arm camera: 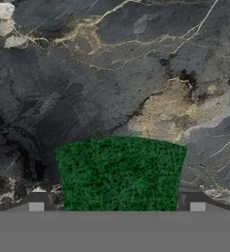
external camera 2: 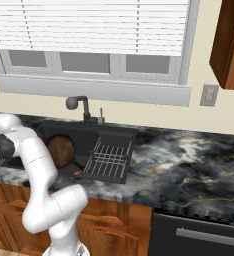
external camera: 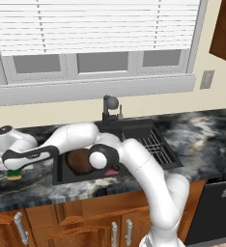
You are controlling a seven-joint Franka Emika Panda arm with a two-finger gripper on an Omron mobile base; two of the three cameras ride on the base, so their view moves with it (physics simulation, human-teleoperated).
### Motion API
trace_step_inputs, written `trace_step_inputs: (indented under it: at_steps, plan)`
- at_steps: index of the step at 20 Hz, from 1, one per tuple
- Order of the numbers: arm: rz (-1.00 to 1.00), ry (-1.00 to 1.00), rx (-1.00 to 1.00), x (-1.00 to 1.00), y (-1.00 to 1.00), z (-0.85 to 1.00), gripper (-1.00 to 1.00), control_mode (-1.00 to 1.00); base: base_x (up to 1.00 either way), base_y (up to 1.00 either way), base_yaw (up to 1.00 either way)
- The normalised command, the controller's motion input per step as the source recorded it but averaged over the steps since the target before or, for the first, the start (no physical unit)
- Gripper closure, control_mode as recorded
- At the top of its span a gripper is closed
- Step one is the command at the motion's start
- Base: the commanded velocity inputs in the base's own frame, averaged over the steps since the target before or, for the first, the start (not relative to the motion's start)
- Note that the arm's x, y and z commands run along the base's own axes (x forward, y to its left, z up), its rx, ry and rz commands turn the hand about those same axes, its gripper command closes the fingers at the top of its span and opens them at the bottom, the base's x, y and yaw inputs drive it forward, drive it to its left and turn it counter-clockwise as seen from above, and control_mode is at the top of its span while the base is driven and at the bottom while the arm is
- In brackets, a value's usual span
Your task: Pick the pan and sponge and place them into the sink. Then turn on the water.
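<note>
The green sponge (arm camera: pixel 119 172) lies on the dark marble counter, left of the sink (external camera: pixel 134 126). My gripper (arm camera: pixel 117 205) hangs just above it, open. Its fingertips (arm camera: pixel 38 201) stand either side of the sponge with a small gap on each side. In the left base view the hand (external camera: pixel 6 159) covers most of the sponge (external camera: pixel 14 176), of which a green and yellow edge peeks out below. The pan (external camera: pixel 78 160) rests in the left part of the black sink (external camera 2: pixel 114 132), brown inside, also seen as the pan (external camera 2: pixel 60 150). The water is out of view.
A dark faucet (external camera: pixel 110 108) rises behind the basin. A grey wire dish rack (external camera 2: pixel 109 157) fills the sink's right section. The marble counter (external camera 2: pixel 189 160) runs on to the right. The window sill (external camera: pixel 95 89) juts out above the faucet.
</note>
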Motion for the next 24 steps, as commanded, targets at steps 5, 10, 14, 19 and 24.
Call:
trace_step_inputs:
  at_steps: [5,10,14,19,24]
  plan:
    - [0.00,-0.01,0.01,0.00,-0.05,-0.05,1.00,-1.00,0.00,0.00,0.00]
    - [0.00,-0.06,0.00,-0.06,-0.62,0.03,1.00,-1.00,0.00,0.00,0.00]
    - [0.00,-0.12,0.00,-0.16,-0.90,0.22,1.00,-1.00,0.00,0.00,0.00]
    - [0.00,-0.13,0.00,-0.15,-0.98,0.26,1.00,-1.00,0.00,0.00,0.00]
    - [0.00,-0.11,0.01,-0.16,-0.96,0.03,1.00,-1.00,0.00,0.00,0.00]
